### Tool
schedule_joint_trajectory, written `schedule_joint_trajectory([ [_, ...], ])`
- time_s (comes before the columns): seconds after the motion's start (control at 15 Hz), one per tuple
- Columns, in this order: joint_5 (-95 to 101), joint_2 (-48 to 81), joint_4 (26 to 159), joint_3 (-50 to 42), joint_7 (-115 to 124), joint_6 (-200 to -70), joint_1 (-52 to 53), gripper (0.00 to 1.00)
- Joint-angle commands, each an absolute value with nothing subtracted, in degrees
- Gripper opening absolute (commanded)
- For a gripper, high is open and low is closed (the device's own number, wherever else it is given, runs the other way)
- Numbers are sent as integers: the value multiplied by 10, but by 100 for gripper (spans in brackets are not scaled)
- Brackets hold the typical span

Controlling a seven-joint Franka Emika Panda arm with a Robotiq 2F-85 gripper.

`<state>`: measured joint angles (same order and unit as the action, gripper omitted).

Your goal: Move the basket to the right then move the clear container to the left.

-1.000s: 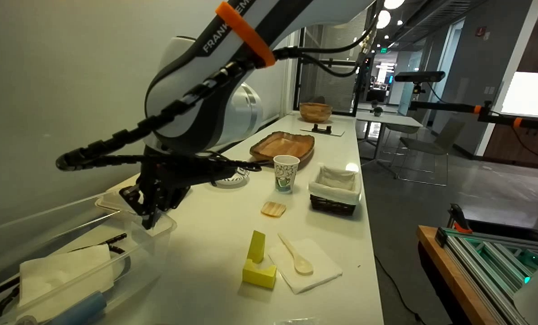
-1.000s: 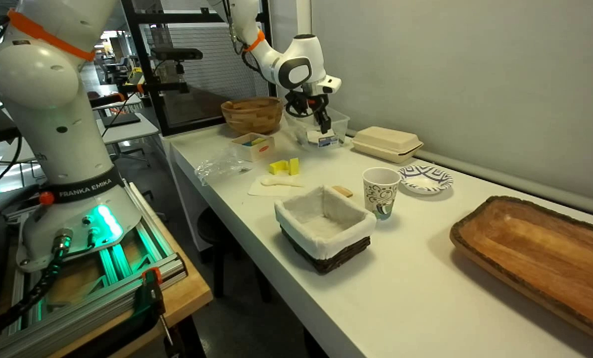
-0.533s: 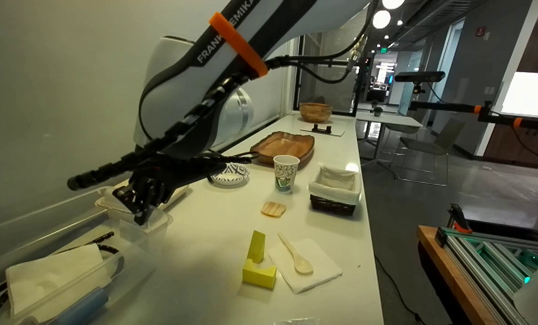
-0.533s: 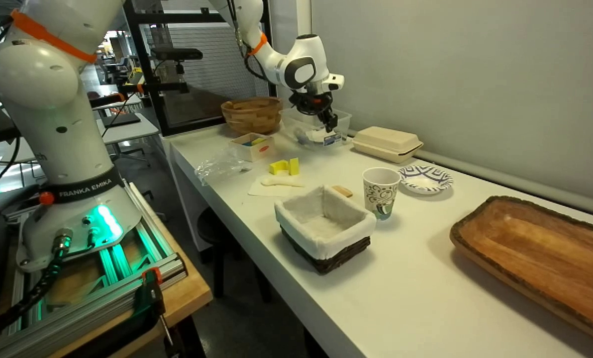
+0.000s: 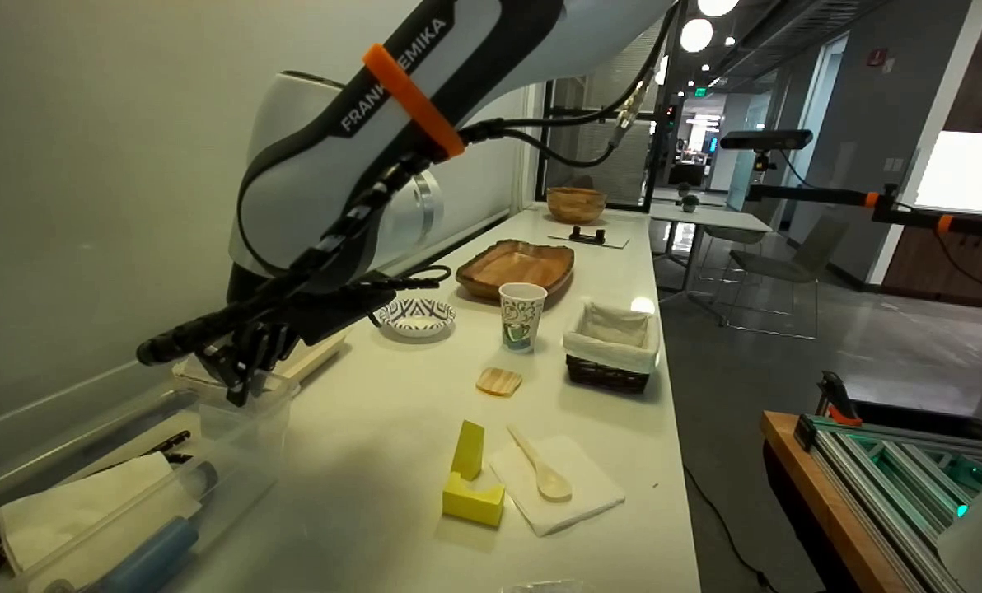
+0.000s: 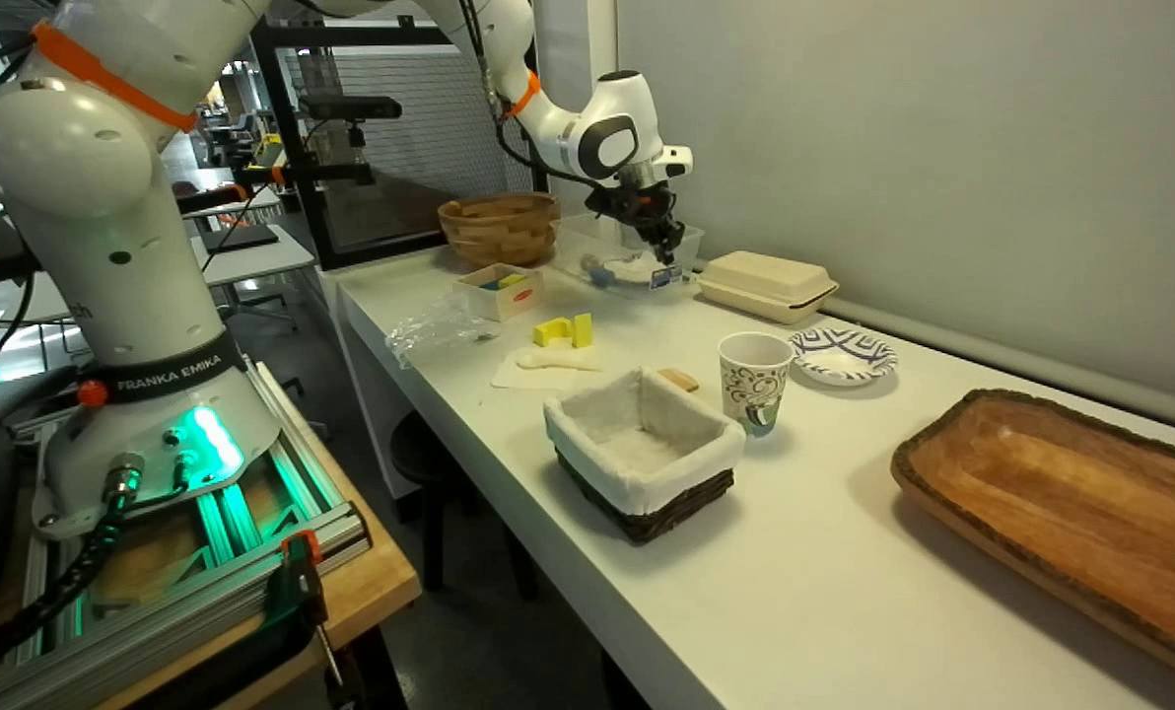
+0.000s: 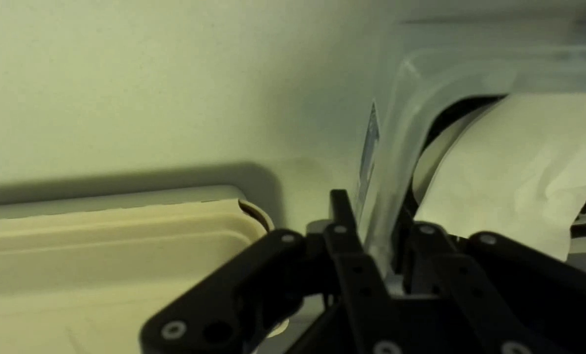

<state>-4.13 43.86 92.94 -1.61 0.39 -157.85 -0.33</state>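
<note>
The clear container [image 5: 244,465], with white crumpled paper [image 5: 87,494] in it, stands by the wall in both exterior views. Over its near end is my gripper [image 5: 240,398], tilted downward. In the wrist view the gripper [image 7: 373,206] straddles the container's rim [image 7: 411,118]: a finger [image 7: 341,209] is outside the wall and the opposite one inside. Some room shows between the outer finger and the rim, so the jaws look slightly open. The dark basket with its white liner [image 6: 647,463] sits upright near the table's front edge, well away from the gripper.
A beige clamshell box [image 6: 765,281] lies close beside the container. A wooden bowl [image 6: 494,227] and a small box [image 6: 499,294] flank it. A paper plate [image 5: 417,317], a cup [image 5: 520,317], a yellow block [image 5: 473,490] and a wooden tray [image 6: 1071,503] share the table.
The gripper and the clear container have shifted together toward the wall, leftward in an exterior view where the container is near. The basket and the other table objects have stayed put.
</note>
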Motion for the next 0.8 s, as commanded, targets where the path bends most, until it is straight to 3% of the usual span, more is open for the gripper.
schedule_joint_trajectory([
  [0.0,-34,443,914,9,-33,-1562,-27,54],
  [0.4,-81,338,961,70,-86,-1409,-84,98],
  [0.73,-81,211,1020,27,-124,-1304,-110,100],
])
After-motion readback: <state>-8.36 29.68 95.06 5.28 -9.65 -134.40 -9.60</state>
